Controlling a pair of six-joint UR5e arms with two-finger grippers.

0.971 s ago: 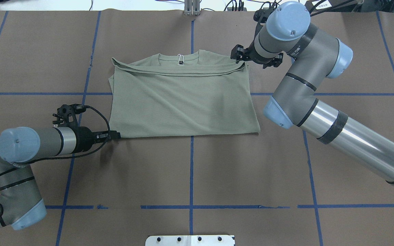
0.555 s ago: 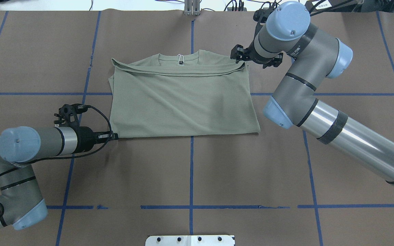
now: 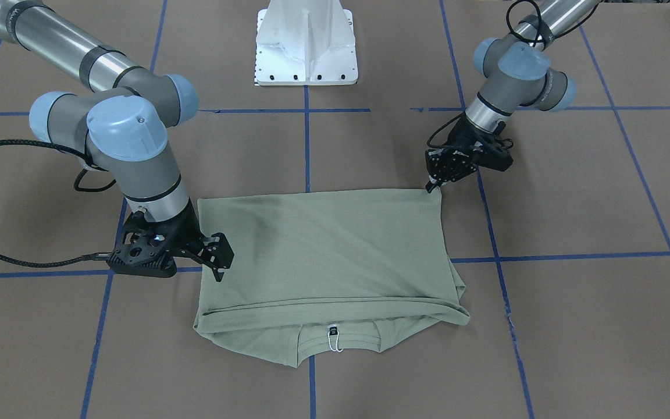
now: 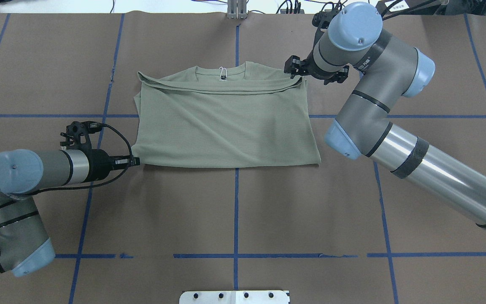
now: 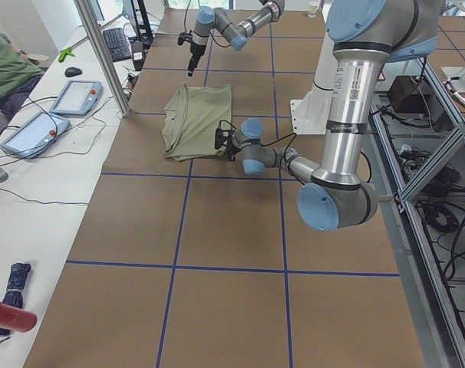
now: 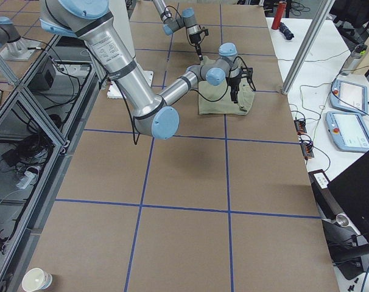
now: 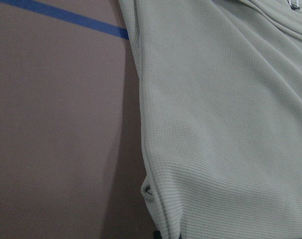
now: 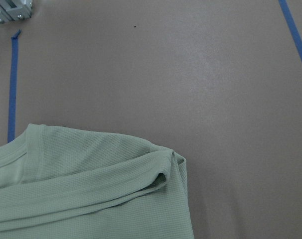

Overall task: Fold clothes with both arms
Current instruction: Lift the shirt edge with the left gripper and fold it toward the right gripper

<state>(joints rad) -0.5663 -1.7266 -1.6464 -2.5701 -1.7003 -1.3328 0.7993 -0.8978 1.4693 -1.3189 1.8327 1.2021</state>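
One fold looks done: the shirt (image 4: 226, 122) lies halved on the surface (image 4: 234, 211), left tool (image 4: 134, 161) pinched narrow on its near corner, right tool (image 3: 218, 269) at the shoulder, wide open, further folds yet to come.

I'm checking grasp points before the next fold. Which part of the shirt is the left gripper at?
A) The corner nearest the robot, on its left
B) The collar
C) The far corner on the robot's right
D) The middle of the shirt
A: in the overhead view the left gripper sits at the corner of the shirt nearest the robot on its left, while the collar lies on the far side.
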